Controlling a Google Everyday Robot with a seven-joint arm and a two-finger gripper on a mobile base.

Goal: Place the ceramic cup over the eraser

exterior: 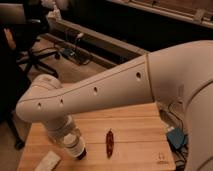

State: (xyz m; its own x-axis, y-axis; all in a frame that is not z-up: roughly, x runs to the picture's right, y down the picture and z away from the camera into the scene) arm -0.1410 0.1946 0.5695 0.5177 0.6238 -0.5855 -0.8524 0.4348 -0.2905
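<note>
My gripper (78,151) hangs at the end of the big white arm (95,92), high over the left front of the wooden table (140,127). Its tip looks dark and sits well above the tabletop. The white ceramic cup and the black eraser do not show in the camera view; the arm and wrist (65,131) cover that part of the table. I cannot tell if anything is in the gripper.
A thin red chili pepper (109,142) lies just right of the gripper. A flat pale slab (48,161) lies at the front left corner. A blue object with cables (176,137) sits off the table's right edge. An office chair (30,45) stands behind.
</note>
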